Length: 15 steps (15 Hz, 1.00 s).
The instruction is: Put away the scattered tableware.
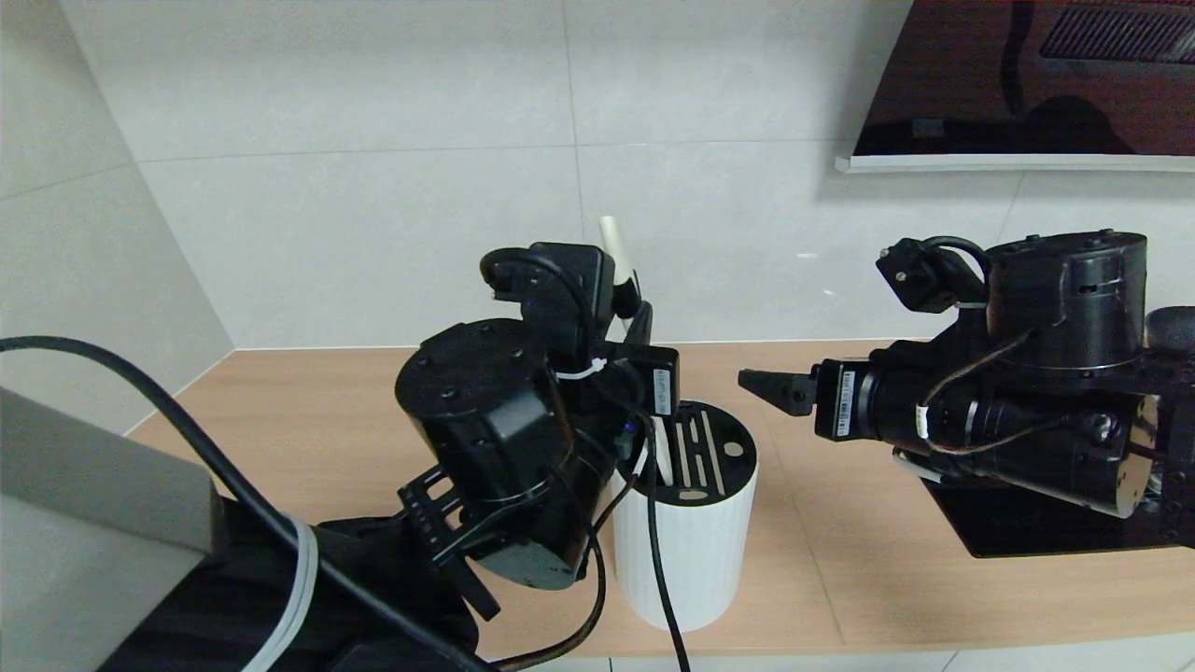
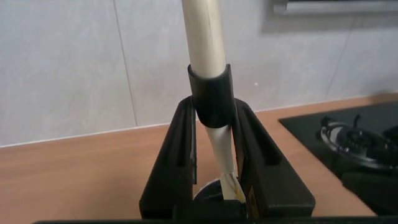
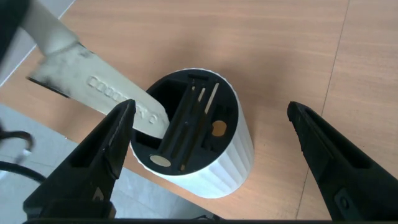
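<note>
I see my left tool [image 2: 213, 118] pinching the cream-handled knife [image 3: 93, 81] above the white slotted knife holder [image 1: 691, 551], blade tip (broad, stamped) dipping into its wide opening, right tool [image 1: 767, 387] spread wide beside the holder, wooden desk [image 1: 887, 579] under the holder.

Black arms [image 1: 1027, 411] — rounded joints [image 1: 481, 392], looping cables [image 1: 653, 532] (white zip ties [image 1: 581, 371])

White ribbed holder [image 1: 709, 551] with black slotted top, cream-handled knife [image 2: 204, 37], pale wood-grain counter [image 1: 308, 411].
</note>
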Tool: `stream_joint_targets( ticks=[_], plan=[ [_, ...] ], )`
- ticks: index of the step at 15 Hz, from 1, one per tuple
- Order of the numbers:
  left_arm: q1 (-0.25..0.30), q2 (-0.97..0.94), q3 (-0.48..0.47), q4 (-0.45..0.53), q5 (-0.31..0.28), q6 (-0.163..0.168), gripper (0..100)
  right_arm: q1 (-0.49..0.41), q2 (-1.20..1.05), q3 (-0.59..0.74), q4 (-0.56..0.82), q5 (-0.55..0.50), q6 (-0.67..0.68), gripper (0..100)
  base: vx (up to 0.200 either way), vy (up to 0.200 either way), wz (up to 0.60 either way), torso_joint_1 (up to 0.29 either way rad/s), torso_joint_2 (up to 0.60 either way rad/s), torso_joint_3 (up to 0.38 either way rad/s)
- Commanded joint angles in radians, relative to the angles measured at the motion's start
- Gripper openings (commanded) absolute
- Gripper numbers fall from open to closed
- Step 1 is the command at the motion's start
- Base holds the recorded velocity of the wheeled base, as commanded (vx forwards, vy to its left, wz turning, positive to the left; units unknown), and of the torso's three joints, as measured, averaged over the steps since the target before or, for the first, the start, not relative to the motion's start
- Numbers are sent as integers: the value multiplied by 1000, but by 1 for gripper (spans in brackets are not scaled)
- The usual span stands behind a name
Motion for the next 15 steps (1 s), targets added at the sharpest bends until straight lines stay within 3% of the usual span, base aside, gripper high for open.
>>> stream_joint_targets(
  ticks=[1, 15],
  plan=[
    [0, 12, 2, -1, 1, -1, 0, 1, 1, 0, 0, 0, 0, 100, 0, 0, 0, 0, 0, 0],
    [-21, 150, 54, -27, 7, -7, 0, 1, 12, 1, 0, 2, 0, 100, 0, 0, 0, 0, 0, 0]
  ],
)
